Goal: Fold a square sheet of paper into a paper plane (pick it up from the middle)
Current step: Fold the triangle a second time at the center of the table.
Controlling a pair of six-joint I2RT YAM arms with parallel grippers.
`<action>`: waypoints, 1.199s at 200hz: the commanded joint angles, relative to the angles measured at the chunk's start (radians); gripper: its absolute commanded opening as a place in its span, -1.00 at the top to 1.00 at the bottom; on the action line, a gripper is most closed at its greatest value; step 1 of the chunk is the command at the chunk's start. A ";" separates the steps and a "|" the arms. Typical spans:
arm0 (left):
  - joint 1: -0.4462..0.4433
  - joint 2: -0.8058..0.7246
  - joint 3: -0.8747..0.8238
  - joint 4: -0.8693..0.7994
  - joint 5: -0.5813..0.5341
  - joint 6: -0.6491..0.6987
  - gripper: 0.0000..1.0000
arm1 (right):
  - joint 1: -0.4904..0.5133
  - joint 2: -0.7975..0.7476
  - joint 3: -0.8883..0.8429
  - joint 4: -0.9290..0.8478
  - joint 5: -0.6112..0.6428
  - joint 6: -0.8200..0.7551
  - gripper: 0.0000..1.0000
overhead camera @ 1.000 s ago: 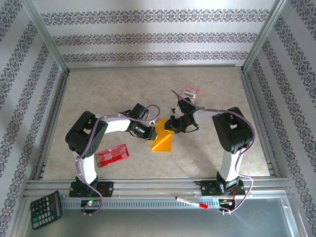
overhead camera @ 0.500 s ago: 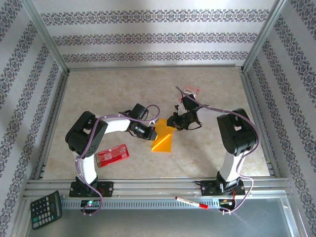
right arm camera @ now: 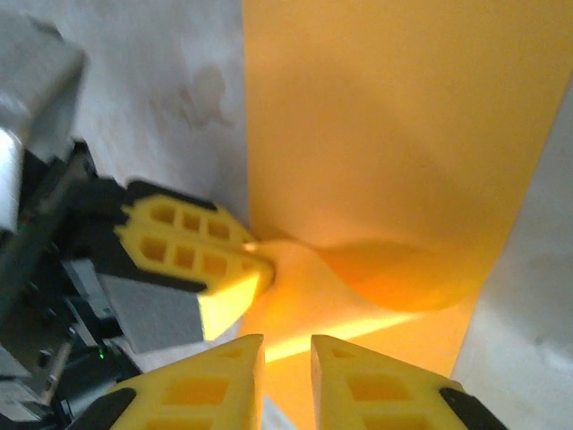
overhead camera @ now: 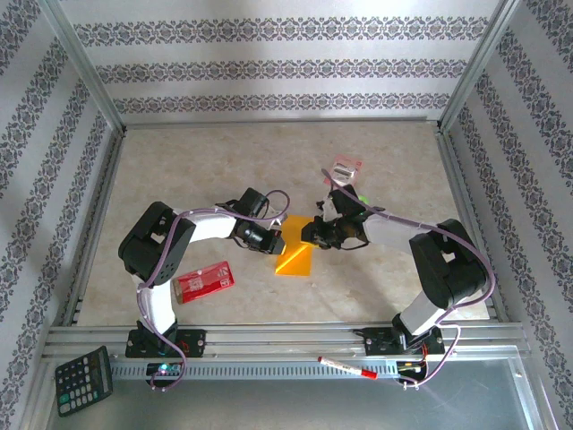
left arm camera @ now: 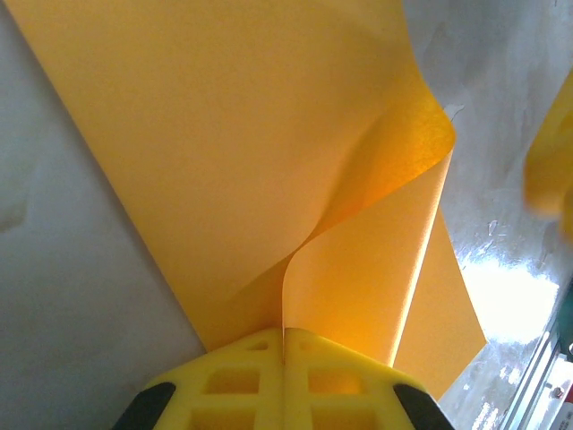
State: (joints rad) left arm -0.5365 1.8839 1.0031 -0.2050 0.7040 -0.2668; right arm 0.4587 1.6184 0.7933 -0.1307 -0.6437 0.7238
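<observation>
**Top external view: paper pinched mid-table, an early fold in hand**

From where I stand, the pale stone-patterned table (overhead camera: 179, 161) carries everything. The square sheet of thin orange-yellow paper (overhead camera: 295, 258) lies near its middle, between the two arms, with one part lifted into a soft hump. A red rectangular packet (overhead camera: 204, 279) sits well apart to the left, and a small pink-and-white packet (overhead camera: 345, 167) lies farther back.

The left gripper (left arm camera: 284, 333) is clamped tight on a raised ridge of the sheet, jaws meeting with paper between them. The right gripper (right arm camera: 286, 345) hovers just beside that ridge, jaws a narrow slit apart and, as far as I can see, holding nothing.

I'd judge this an early fold, though I cannot tell whether any crease is set. Next, the right gripper needs to take the loose flap and carry it over so the edges line up; it should go gently, since such paper buckles easily.
</observation>
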 commanded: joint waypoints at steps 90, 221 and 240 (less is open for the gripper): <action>0.007 0.030 -0.005 -0.065 -0.044 -0.003 1.00 | -0.064 0.219 0.202 0.059 0.011 -0.023 0.62; 0.001 -0.029 0.055 -0.064 0.035 -0.037 1.00 | -0.066 0.301 0.163 0.023 0.052 -0.095 0.66; 0.002 -0.024 0.060 -0.071 0.031 -0.034 1.00 | -0.065 0.299 0.164 0.019 0.053 -0.101 0.66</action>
State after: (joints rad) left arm -0.5365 1.8839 1.0405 -0.2333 0.7151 -0.2939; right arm 0.3946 1.9060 0.9882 -0.0696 -0.6262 0.6544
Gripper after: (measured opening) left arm 0.049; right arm 0.172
